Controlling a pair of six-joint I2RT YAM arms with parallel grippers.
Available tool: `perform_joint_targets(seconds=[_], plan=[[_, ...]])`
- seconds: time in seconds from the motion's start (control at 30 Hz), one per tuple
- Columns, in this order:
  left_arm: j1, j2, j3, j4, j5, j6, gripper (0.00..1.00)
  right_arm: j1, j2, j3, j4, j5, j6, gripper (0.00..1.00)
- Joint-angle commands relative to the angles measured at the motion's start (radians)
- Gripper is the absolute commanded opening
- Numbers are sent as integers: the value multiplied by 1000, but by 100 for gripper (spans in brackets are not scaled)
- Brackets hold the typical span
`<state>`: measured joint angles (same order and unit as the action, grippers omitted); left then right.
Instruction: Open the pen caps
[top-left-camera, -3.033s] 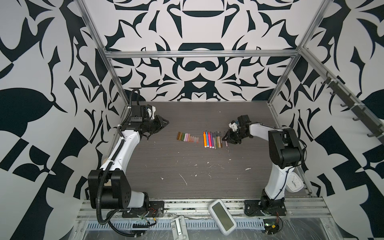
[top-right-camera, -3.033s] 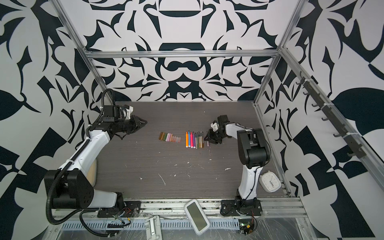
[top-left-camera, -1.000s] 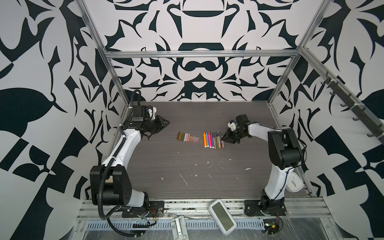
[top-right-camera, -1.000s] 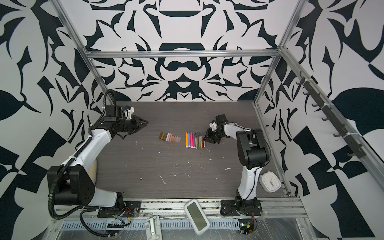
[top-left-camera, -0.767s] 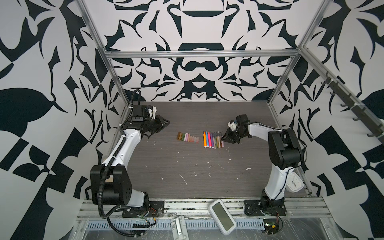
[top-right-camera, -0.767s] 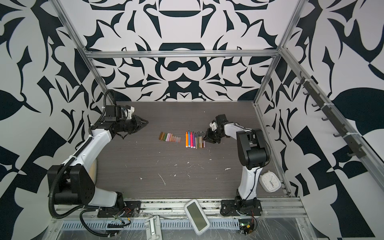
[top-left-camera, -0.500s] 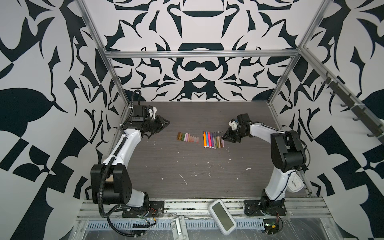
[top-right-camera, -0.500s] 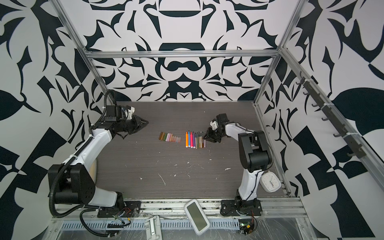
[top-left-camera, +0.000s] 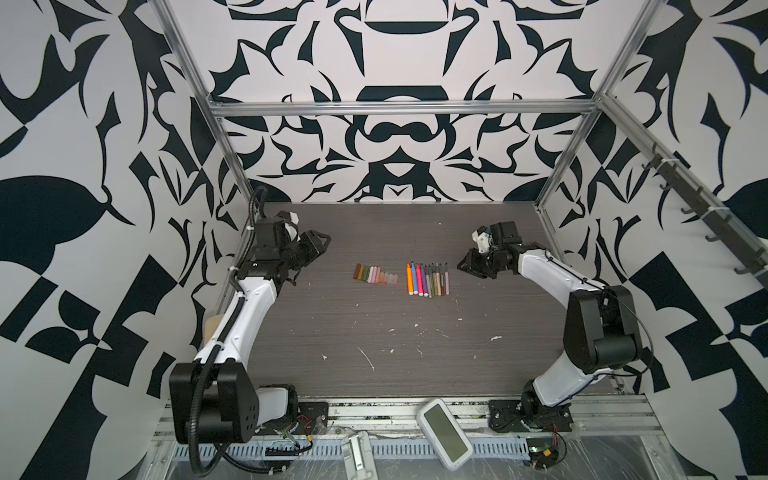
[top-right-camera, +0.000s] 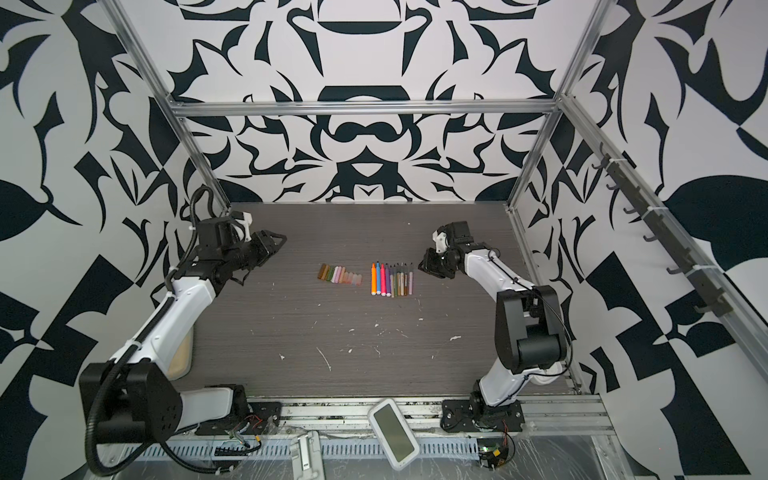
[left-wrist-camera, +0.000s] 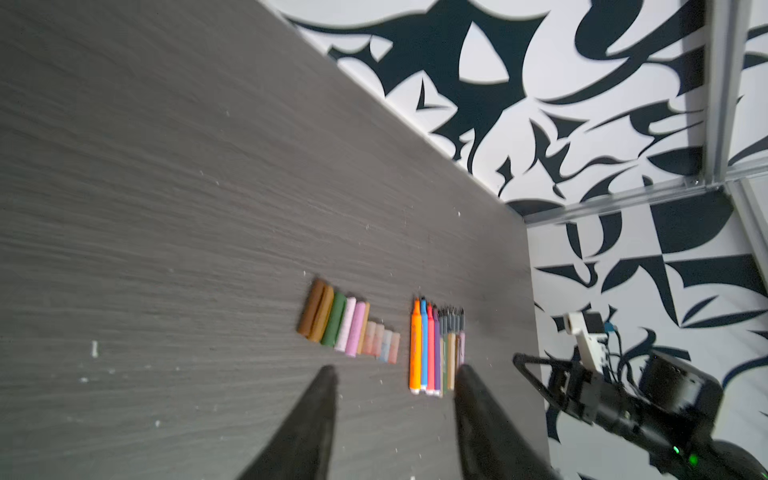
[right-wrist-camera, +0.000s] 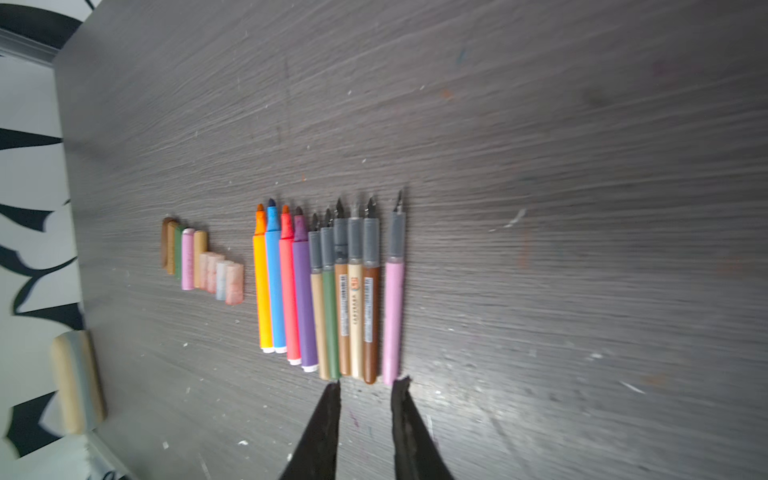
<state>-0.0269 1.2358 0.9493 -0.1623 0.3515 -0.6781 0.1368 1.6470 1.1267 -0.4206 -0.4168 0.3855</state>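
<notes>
Grey tabletop (top-left-camera: 374, 332) holds the pens (top-left-camera: 428, 279), pen caps (top-left-camera: 376, 275) just beside them. Left gripper (left-wrist-camera: 395, 370) gapes empty; right gripper (right-wrist-camera: 368, 382) is barely parted, empty.

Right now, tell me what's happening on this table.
Neither arm holds anything. The pens lie in a row on the table with their tips bare, and the pen caps lie in a separate row beside them. The left gripper hovers open off the caps' side, the right gripper, jaws slightly apart and empty, off the pens' side. The uncapping looks done.
</notes>
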Motion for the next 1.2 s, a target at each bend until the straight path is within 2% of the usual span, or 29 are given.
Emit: perform_joint_targets(seconds=[0.0,0.1,0.2,0.37,0.63,1.03,1.17], plan=[[6,-90,-132,284,-112,-45,99,-2,34,23,-79,54,-42,19],[7,-175,-273,486,-167,-22,99,-2,90,43,-89,27,-35,16],[7,-247,-355,551,-243,-5,99,-2,166,80,-87,-10,-29,15],[7,-335,-379,477,-298,25,99,3,268,157,-88,-35,-18,16],[8,-387,-379,404,-333,58,99,51,365,250,-135,-21,-19,16],[8,-391,-377,393,-330,64,99,70,363,245,-142,10,-16,16],[8,-393,-379,390,-333,64,99,69,343,221,-123,12,-8,21]])
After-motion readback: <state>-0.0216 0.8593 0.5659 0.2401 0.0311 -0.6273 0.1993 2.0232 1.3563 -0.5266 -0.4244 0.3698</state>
